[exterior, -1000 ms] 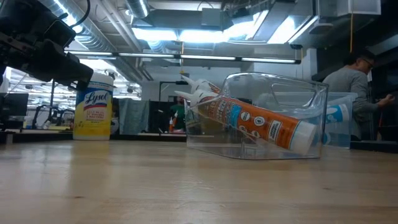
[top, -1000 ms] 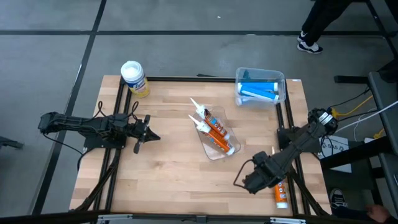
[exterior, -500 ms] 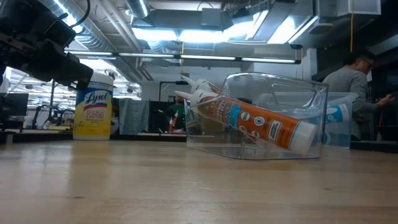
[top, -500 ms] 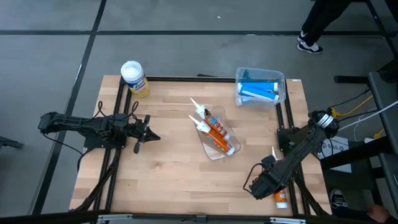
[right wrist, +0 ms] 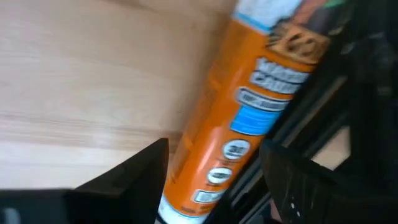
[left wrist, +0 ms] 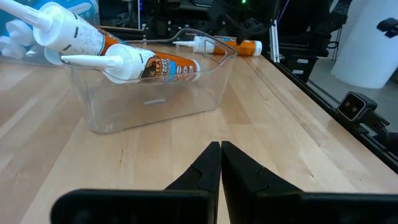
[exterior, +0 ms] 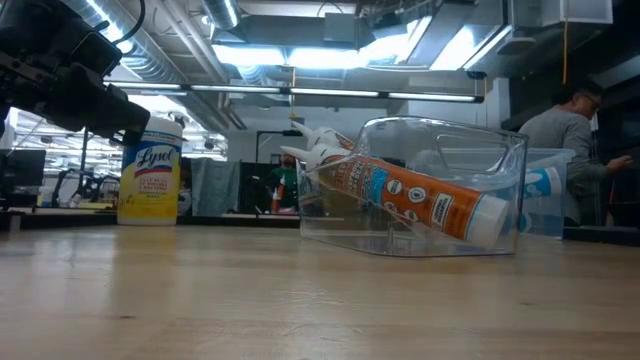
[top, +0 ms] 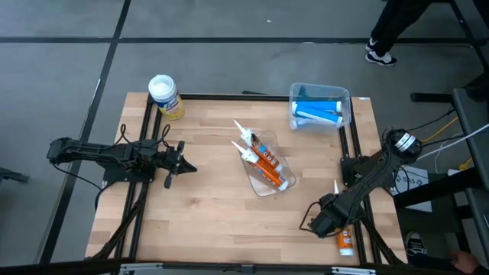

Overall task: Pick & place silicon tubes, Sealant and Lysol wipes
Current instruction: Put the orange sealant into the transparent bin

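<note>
A loose orange sealant tube with a white nozzle lies along the table's right rail near the near right corner. My right gripper hangs right over it, open. In the right wrist view the fingers stand on either side of the tube's body; I see no touch. My left gripper waits shut at the table's left, well short of the clear bin. The yellow Lysol wipes canister stands upright on its base at the far left corner.
The clear bin at the table's middle holds two orange tubes, nozzles pointing far left. A second clear bin at the far right holds blue tubes. Black rails run along both table sides. A person stands beyond the far right.
My right gripper has sunk toward the table and shifted toward the near right corner, tipping more steeply downward, so that its open fingers now straddle the loose orange tube. The tube has not moved.
</note>
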